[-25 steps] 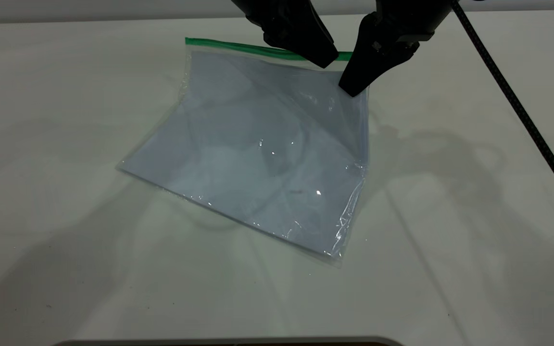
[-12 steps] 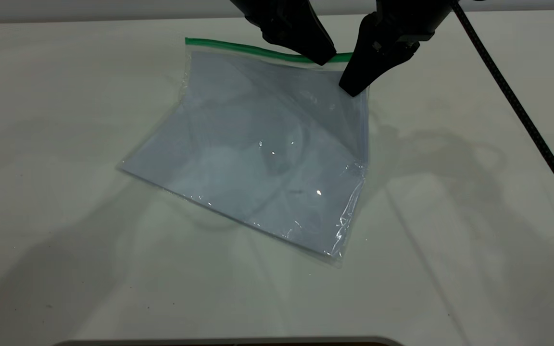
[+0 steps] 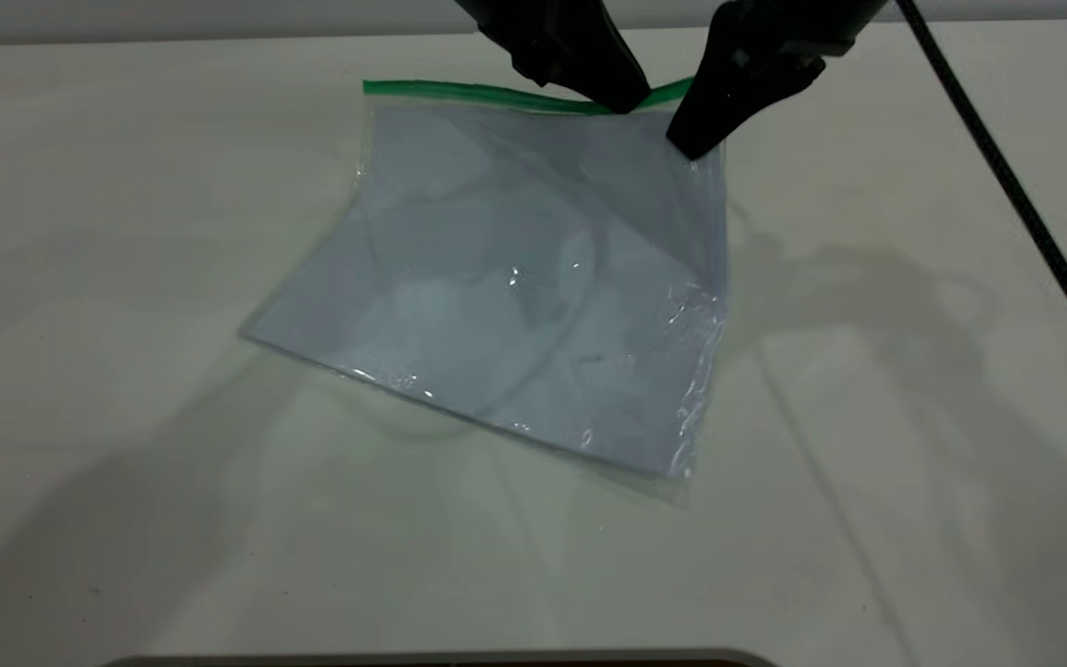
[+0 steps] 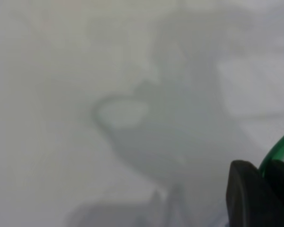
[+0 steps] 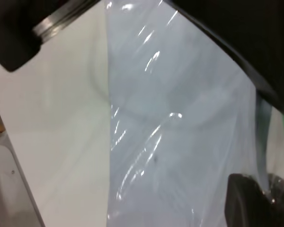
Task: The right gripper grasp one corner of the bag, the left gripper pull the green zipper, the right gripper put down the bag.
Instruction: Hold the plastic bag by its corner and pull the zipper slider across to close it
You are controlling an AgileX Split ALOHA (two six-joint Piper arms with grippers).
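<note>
Currently we see the right gripper (image 3: 693, 148) clamped on the bag (image 3: 515, 278) at its 1 o'clock corner, lifting it; the left gripper (image 3: 628, 104) pinches the green zipper (image 3: 459, 92). Open table (image 3: 867, 417) surrounds; both arms are cropped.

The bag (image 3: 515, 278) lies mid-table (image 3: 126, 417), its far right corner lifted off the top. Along its 12 o'clock edge runs the zipper (image 3: 459, 92). The left gripper (image 3: 621, 97) sits on that strip at 1 o'clock, with the right gripper (image 3: 693, 144) just beside it at the corner.
</note>
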